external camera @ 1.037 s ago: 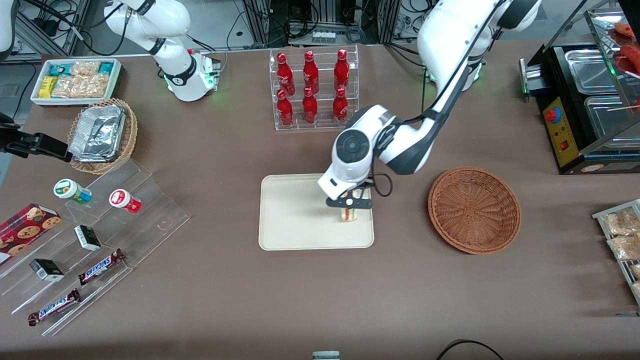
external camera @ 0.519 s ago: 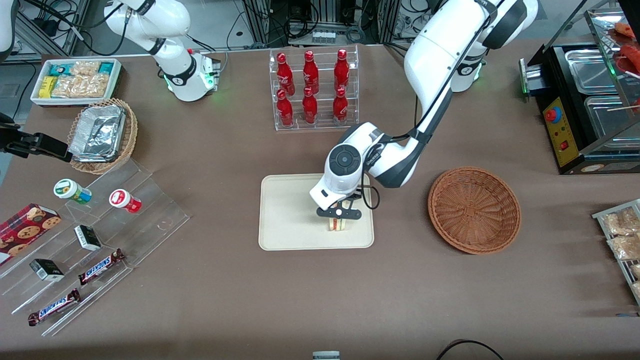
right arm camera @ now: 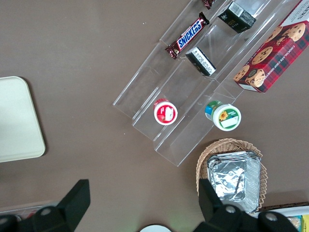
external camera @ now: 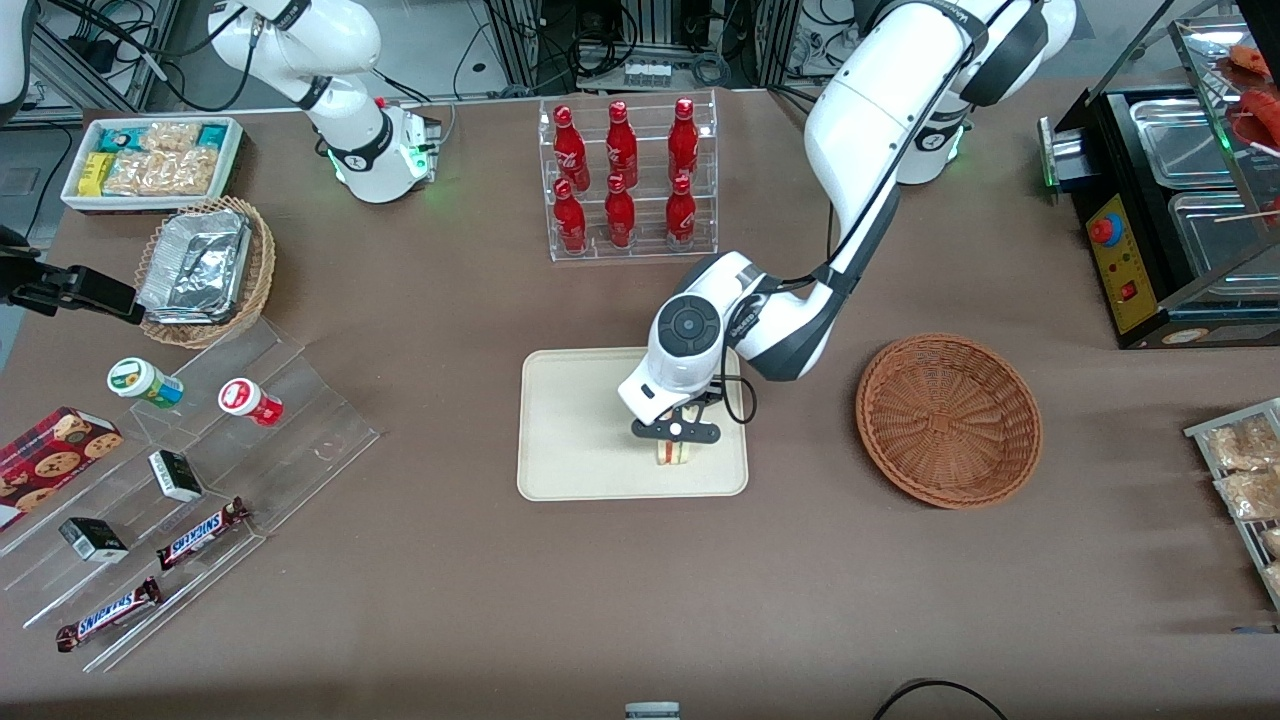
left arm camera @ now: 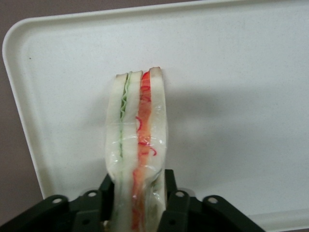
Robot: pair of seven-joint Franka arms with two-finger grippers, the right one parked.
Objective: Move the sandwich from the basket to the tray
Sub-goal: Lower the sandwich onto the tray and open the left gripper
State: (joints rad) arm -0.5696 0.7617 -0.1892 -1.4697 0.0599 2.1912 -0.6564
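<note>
Well past halfway: basket (external camera: 948, 420) emptied, sandwich (left arm camera: 136, 145) carried over the tray (external camera: 580, 455), pinched upright in the gripper (external camera: 675, 436), low above or touching the tray surface. Left to do: lower if needed, release, withdraw

A brown bench (external camera: 420, 600) fills nearly the whole front view, its cloth-like surface matte and evenly lit, with soft shadows under what stands on it. Farther from the camera, past its edge, a pale floor (external camera: 440, 40) shows, strewn with black cables (external camera: 700, 60) and metal frame legs (external camera: 520, 40). Grey floor (external camera: 20, 170) shows at the parked arm's end.
</note>
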